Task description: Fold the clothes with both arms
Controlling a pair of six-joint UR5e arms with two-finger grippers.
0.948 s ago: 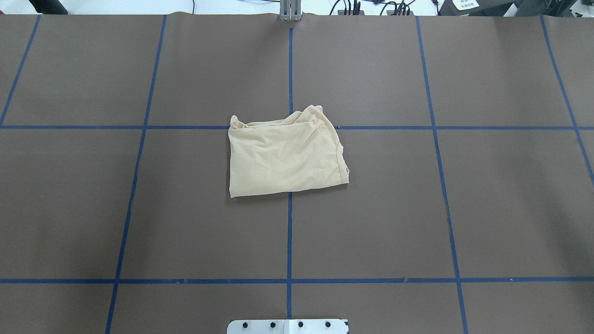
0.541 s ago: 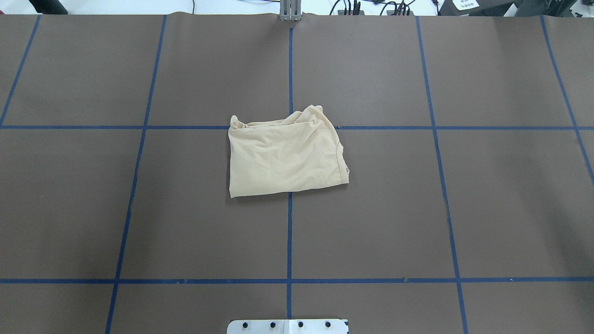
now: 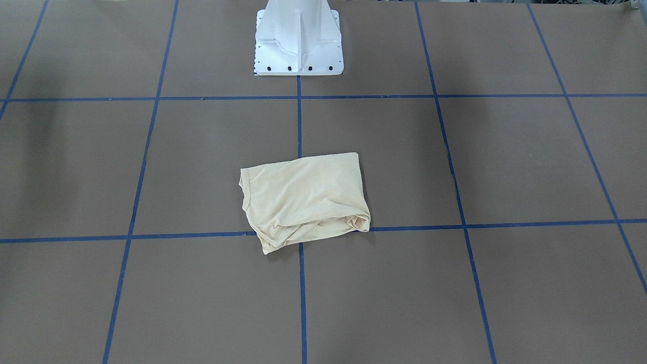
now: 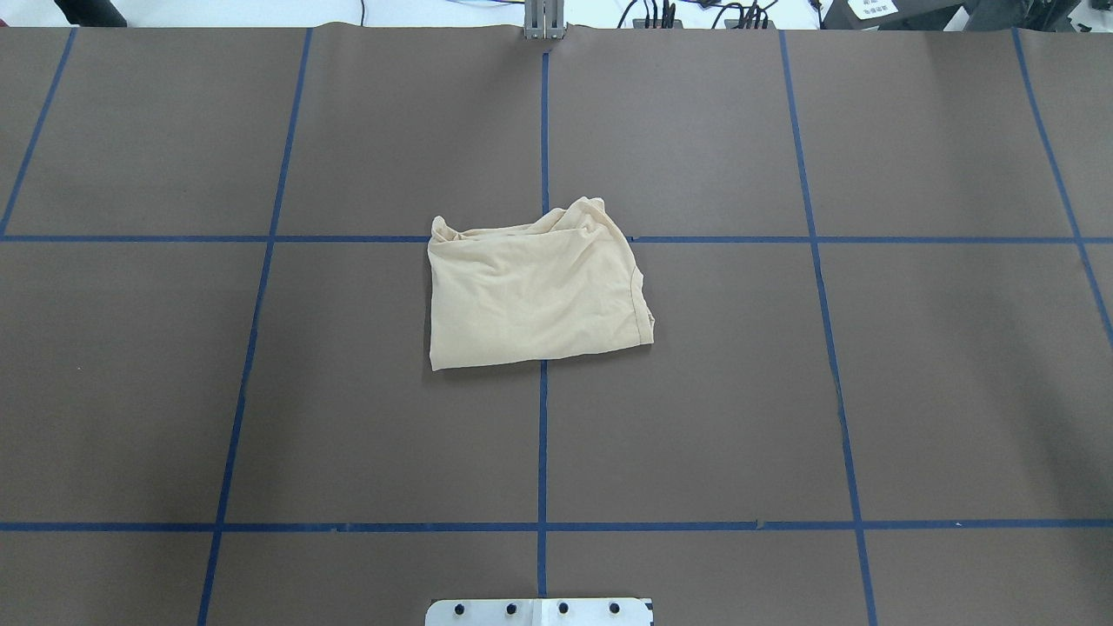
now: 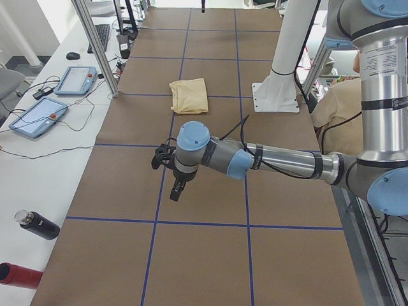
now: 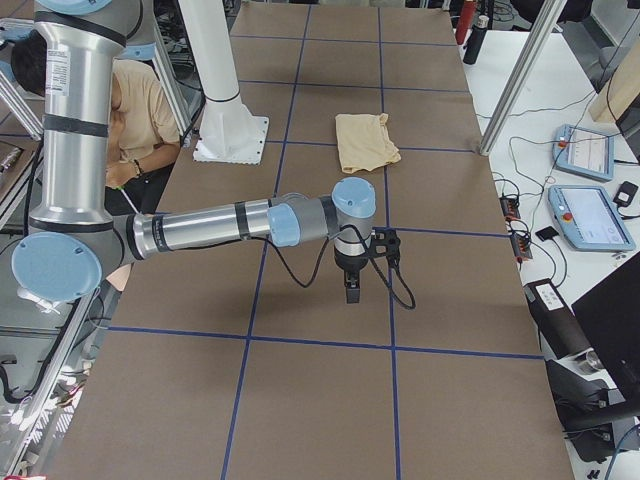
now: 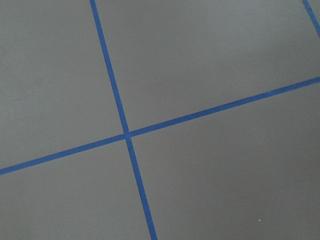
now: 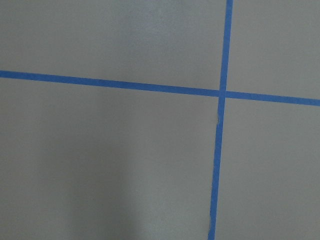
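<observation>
Shirt (image 4: 535,296) status for you: it's folded into a rough rectangle in the middle of the table (image 4: 261,391), right on top of where the centre blue tape line (image 4: 542,435) meets one of the cross lines; the edge nearer the robot's pedestal (image 3: 298,35) lies fairly straight and flat; the far edge is bunched and wrinkly, with a lumpy roll at one corner; a curved seamed edge shows on the robot's right side of the bundle.

Both arms are well apart from the cloth, out toward the table ends; you'll only catch them in the side views. Left arm (image 5: 280,162) stretches low across the table with the left gripper (image 5: 178,190) pointing down over bare brown surface near a tape line; right arm (image 6: 200,228) mirrors that at the other end, right gripper (image 6: 352,290) hanging well above the table. Honestly can't tell from those angles whether either one's fingers are spread or closed, so I won't call it. Each wrist camera just looks down at a tape crossing on the brown surface.

Off to the side: teach pendants (image 5: 78,80) on the white bench, plus a black bottle (image 5: 38,224); a person (image 6: 135,100) in a tan top sits behind the robot.
</observation>
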